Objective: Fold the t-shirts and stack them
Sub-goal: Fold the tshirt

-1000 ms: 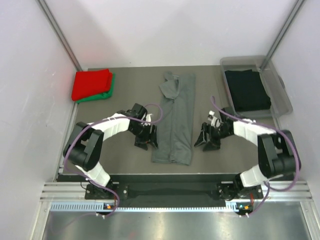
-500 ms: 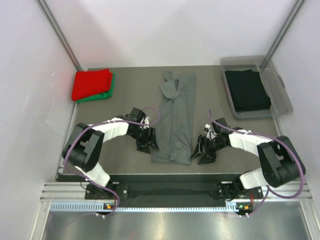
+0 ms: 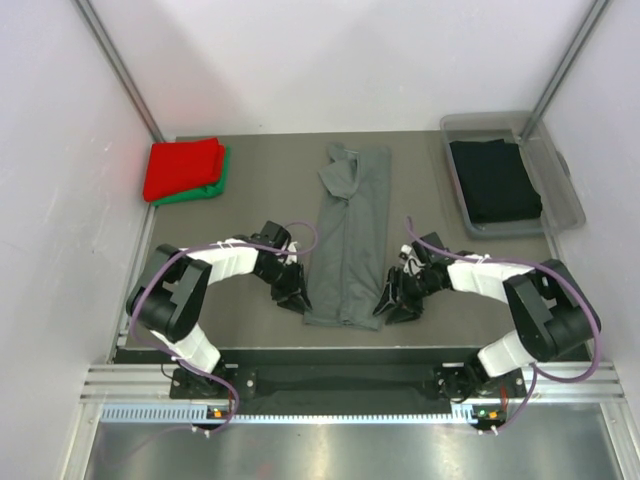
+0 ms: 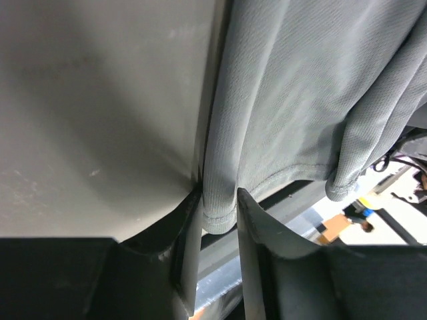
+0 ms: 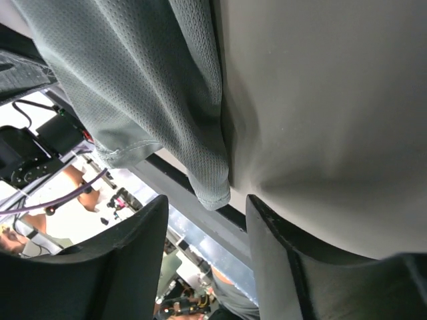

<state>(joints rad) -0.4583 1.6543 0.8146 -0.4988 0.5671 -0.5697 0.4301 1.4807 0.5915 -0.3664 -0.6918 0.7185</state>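
The dark grey t-shirt (image 3: 350,230) lies folded into a long strip down the middle of the table. My left gripper (image 3: 297,298) is at its near left corner. In the left wrist view the fingers (image 4: 219,200) are closing on the hem corner (image 4: 220,217). My right gripper (image 3: 388,303) is at the near right corner. It is open, and the hem corner (image 5: 212,187) hangs between its fingers (image 5: 207,200) without touching them. The red t-shirt (image 3: 183,165) lies folded on the green t-shirt (image 3: 212,188) at the far left. The black t-shirt (image 3: 492,180) lies folded in the tub.
The clear plastic tub (image 3: 570,205) stands at the far right corner. White walls and metal posts close in the table on three sides. The table's near edge and its rail run just below both grippers.
Both grippers have moved nearer to the grey shirt's near corners. The left one now has the hem corner between its fingers. The shirt has not moved.
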